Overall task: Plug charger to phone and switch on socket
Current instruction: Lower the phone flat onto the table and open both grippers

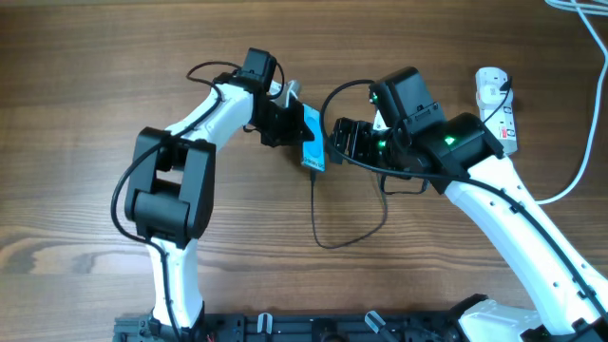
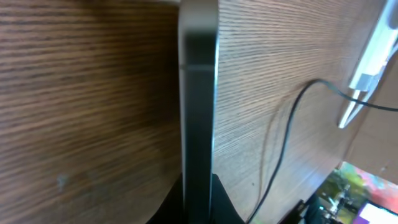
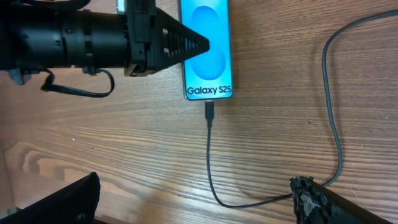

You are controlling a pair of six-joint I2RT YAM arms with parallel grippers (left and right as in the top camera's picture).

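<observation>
Firstly, the surface: a wooden table [image 1: 85, 85] with brown, streaky grain fills all three views. In the left wrist view a blurred, colourful patch shows beyond the table edge at the lower right, and I cannot tell what it is.

The phone [image 3: 208, 68] is flat and rectangular, with a bright teal screen and the dark words "Galaxy S25" near its lower edge. It is at the middle of the table, between the two arms. The left gripper [image 1: 299, 128] is clamped on it. One black ribbed finger lies across the screen, and the left wrist camera sees the phone edge-on as a thin, shiny metal strip.

The charger [image 3: 209, 155] is a thin black cable. Its small dark connector tip touches the middle of the phone's lower edge and looks inserted there. From the tip the cable runs away over the wood, bends in a loop and passes just beside one finger of the right gripper [image 1: 344, 141]. That gripper stands spread wide near the phone and grasps nothing.

The socket [image 1: 496, 106] is a white, elongated strip with red marks. It lies near the far right edge, well apart from the phone. Something dark sits on it near the rounded end, too small to identify. A thick white cord [image 1: 580, 169] curves beside it.
</observation>
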